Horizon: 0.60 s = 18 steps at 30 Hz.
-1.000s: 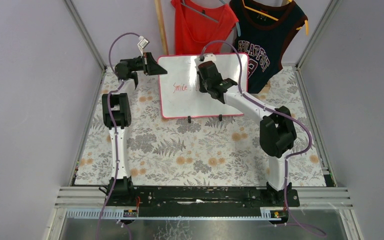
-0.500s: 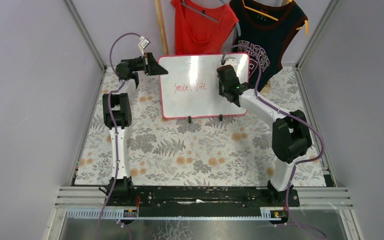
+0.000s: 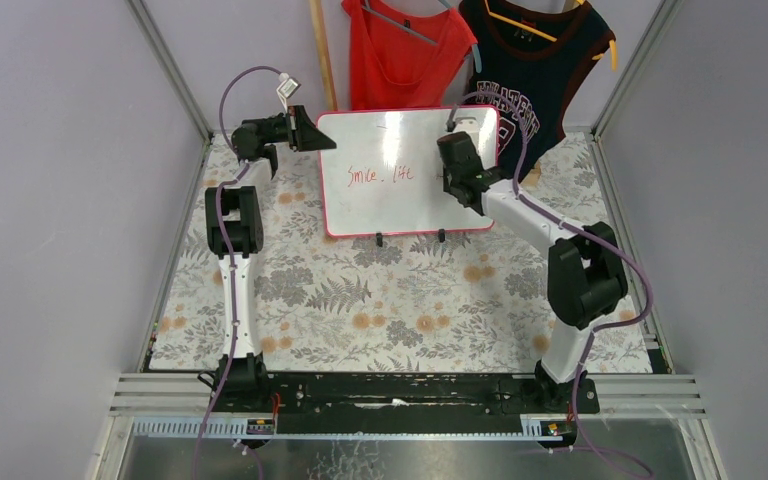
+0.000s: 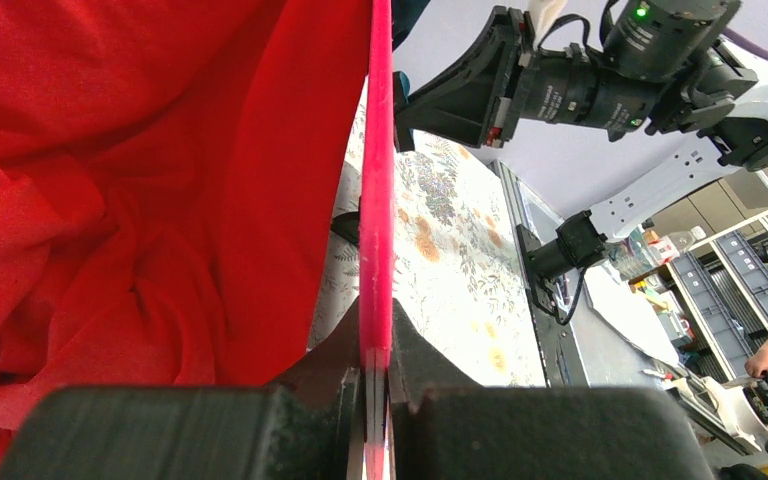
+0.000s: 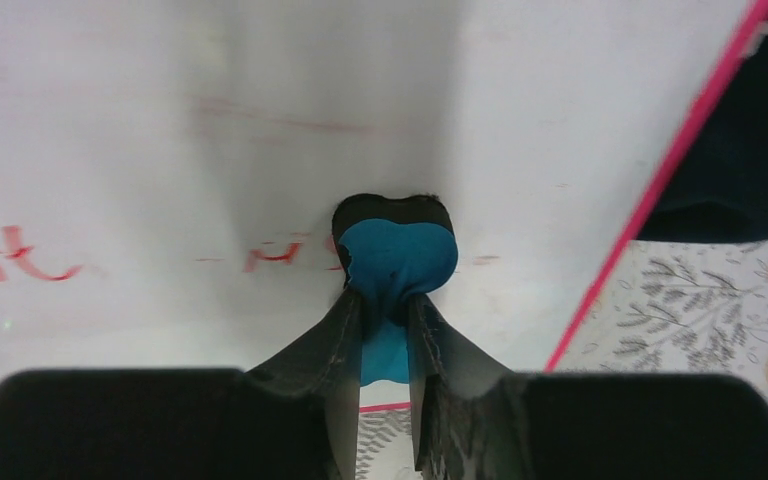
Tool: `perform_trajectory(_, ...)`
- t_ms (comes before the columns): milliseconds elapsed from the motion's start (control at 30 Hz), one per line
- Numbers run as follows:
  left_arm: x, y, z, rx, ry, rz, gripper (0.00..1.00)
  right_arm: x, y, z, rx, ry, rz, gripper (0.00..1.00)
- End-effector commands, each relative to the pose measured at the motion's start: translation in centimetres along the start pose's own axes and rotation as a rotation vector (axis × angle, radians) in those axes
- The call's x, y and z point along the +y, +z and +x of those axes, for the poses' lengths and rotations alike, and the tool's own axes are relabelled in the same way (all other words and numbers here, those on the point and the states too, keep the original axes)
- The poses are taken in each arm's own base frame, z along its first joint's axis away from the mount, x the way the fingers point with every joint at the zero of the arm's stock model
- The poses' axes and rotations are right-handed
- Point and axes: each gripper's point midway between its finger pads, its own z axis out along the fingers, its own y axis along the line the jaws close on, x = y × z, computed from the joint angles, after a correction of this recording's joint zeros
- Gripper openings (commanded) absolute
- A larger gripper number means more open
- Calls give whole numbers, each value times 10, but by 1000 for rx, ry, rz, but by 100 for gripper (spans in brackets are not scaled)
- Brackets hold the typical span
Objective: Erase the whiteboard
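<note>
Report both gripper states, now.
Left gripper: shut on the large glossy white whiteboard, at its pink-red frame.
Right gripper: shut on the small blue eraser.

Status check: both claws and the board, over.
Left claw shut on whiteboard frame. Right claw shut on blue eraser, against its face. Red writing partly wiped. No obstruction seen.

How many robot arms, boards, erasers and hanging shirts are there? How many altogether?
Robot arms: 2, the left robot arm and the right robot arm
Large glossy white whiteboard with pink-red frame: 1
Small blue eraser: 1
Hanging tops: 2, the red sleeveless top and the dark navy jersey
Total: 6
</note>
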Motion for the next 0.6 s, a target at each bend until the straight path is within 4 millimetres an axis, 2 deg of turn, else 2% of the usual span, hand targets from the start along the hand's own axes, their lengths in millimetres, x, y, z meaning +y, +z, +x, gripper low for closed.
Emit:
perform_trajectory(0, -9, 3, 13, 85, 57, 1, 0, 52, -18, -30, -72, 6, -112, 0)
perform_trajectory(133, -10, 4, 13, 85, 57, 2, 0, 85, -21, -33, -80, -17, -170, 0)
perform_trajectory(233, -11, 4, 13, 86, 59, 3, 0, 98, -21, -33, -75, -23, -195, 0)
perform_trajectory(367, -11, 4, 14, 90, 59, 1, 0, 93, -21, -31, -77, -33, -177, 0)
perform_trajectory(567, -10, 4, 14, 89, 57, 2, 0, 68, -17, -21, -61, -66, -117, 0)
